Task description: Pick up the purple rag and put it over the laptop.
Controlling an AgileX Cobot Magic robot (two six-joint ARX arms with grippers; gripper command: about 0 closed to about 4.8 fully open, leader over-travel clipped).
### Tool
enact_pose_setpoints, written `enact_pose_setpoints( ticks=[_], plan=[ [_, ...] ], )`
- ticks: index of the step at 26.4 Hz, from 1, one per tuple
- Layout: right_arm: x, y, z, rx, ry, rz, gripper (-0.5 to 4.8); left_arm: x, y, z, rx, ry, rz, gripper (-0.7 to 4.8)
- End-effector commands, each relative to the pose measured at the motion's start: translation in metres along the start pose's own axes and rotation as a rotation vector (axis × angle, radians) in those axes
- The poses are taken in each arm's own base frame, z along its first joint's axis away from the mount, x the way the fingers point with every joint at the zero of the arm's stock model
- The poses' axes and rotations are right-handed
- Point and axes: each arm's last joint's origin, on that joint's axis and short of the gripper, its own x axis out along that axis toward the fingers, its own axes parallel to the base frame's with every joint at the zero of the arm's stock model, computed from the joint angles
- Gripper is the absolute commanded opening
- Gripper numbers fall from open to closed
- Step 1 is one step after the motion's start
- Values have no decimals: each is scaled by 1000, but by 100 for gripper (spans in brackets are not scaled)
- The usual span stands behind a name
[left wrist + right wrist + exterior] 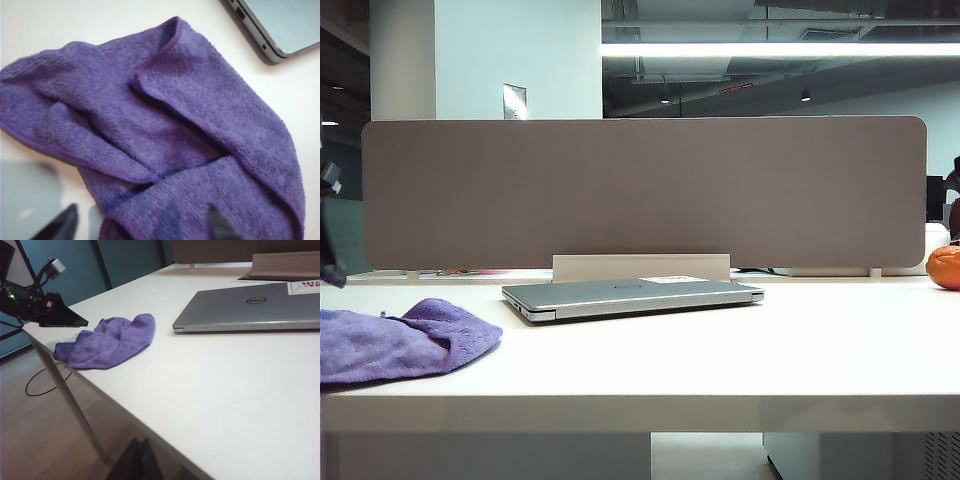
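Jaws of the left gripper (142, 222) are seen parted, their two dark tips spread above the near folds of the purple rag (165, 140) with nothing caught between them. Jaws of the right gripper (139, 460) are pressed together, two dark tips side by side with no gap, low beside the near edge of the desk (225, 400) and empty. Nearest on the white desk, the purple rag (395, 340) is laid crumpled and wrinkled at the left front, one fold bunched toward the middle; from the right wrist view its far end is seen at the desk's edge, with the left gripper (62, 315) held just above it. Farther back, near the middle of the desk, the laptop (635, 297) is set closed and flat, silver-grey, bare of any cloth, a round logo (255, 300) on its lid; the rag lies near its corner without touching it. Behind the laptop a grey partition panel (645, 190) is stood across the desk, and at the far right an orange fruit (944, 266) is partly seen.
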Motion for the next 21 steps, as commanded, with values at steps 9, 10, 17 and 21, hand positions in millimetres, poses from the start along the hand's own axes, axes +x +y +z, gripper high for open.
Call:
enact_pose_setpoints(
  ticks=[9, 10, 17, 21],
  plan=[
    [0, 0, 0, -5, -5, 3, 22, 3, -10, -2, 28, 17, -28, 418],
    [0, 0, 0, -5, -5, 3, 22, 4, -12, -3, 41, 15, 6, 418],
    [0, 0, 0, -5, -5, 3, 22, 4, -15, -4, 54, 15, 40, 417],
    [0, 0, 0, -5, -5, 3, 22, 4, -15, -6, 51, 44, 41, 404]
  ],
)
